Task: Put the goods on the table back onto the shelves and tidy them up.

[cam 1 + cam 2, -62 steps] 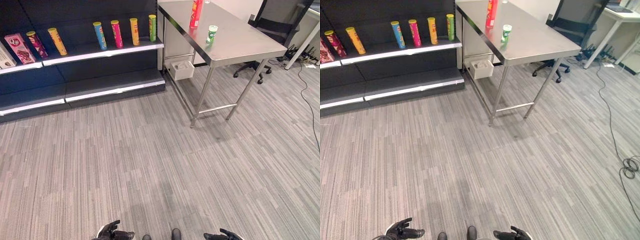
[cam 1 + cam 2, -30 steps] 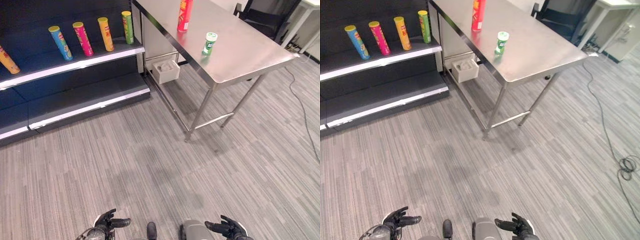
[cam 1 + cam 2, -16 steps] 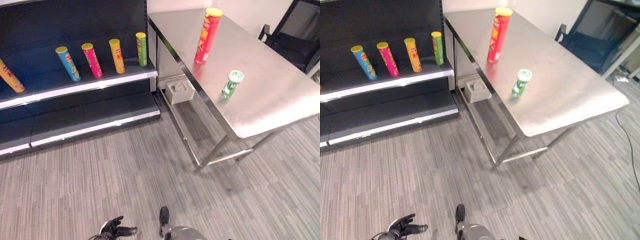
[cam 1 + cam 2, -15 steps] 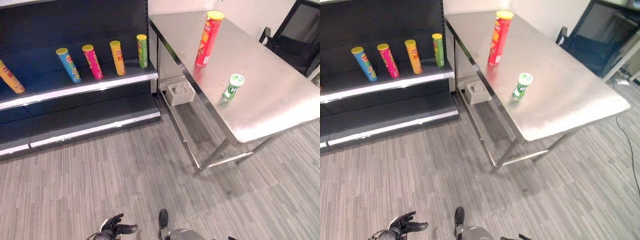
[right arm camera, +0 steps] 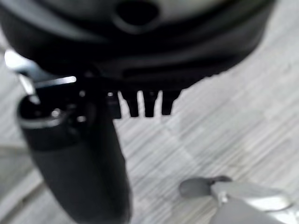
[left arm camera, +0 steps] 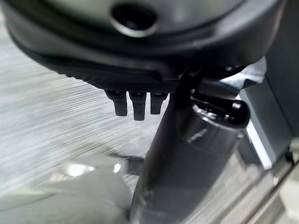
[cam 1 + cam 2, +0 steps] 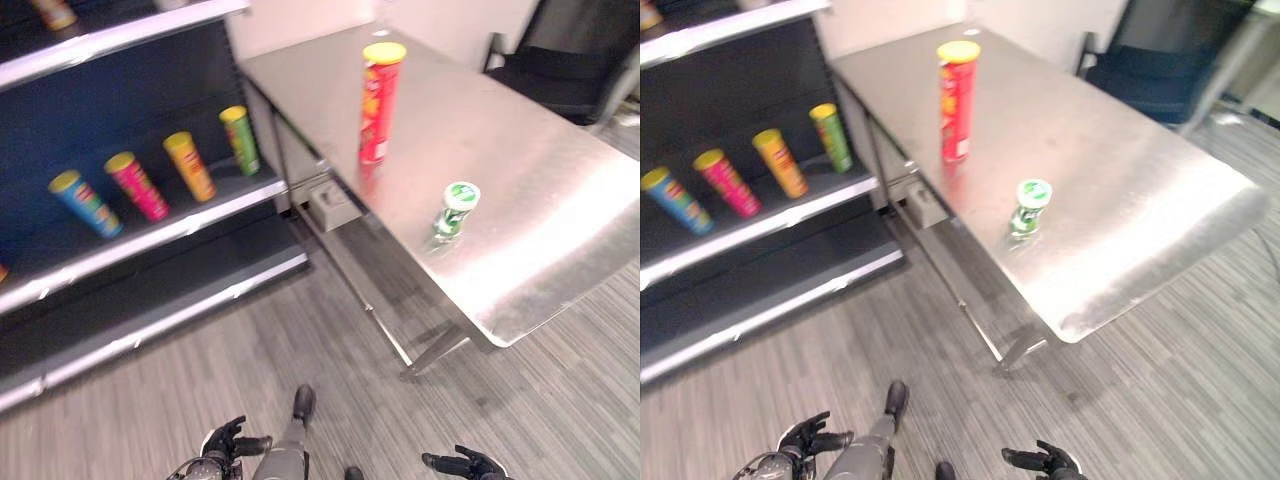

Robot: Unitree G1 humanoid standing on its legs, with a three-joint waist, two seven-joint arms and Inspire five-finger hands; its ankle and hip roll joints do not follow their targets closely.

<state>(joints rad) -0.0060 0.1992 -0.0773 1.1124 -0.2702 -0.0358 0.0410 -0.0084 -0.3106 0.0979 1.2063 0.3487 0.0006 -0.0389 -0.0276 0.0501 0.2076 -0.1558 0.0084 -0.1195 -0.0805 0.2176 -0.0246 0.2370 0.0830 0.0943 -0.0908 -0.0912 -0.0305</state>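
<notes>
Steel table (image 7: pixel 560 230) stretches across the right of my left eye view, and on it a tall red can with a yellow lid (image 7: pixel 379 100) stands upright toward the far side, with a small green bottle (image 7: pixel 453 211) well apart from it, nearer me and close to the table's near-left edge. To the left stand the dark shelves (image 7: pixel 150 240); along one shelf, a blue can (image 7: pixel 84 203), a pink can (image 7: pixel 137 186), an orange can (image 7: pixel 189 167) and a green can (image 7: pixel 238 140) stand in a row. A dark office chair (image 7: pixel 575 60) sits beyond the table's far right. My left hand (image 7: pixel 228 441) hangs low over the grey floor (image 7: pixel 150 420), fingers loosely spread and holding nothing; my right hand (image 7: pixel 468 465) does likewise at the near right.

From the right eye the same layout shows (both goods on the table).

Seen from the left wrist, my fingers (image 6: pixel 134 103) point straight, empty, over the floor.

At the right wrist, my fingers (image 5: pixel 149 102) are likewise straight and empty.
</notes>
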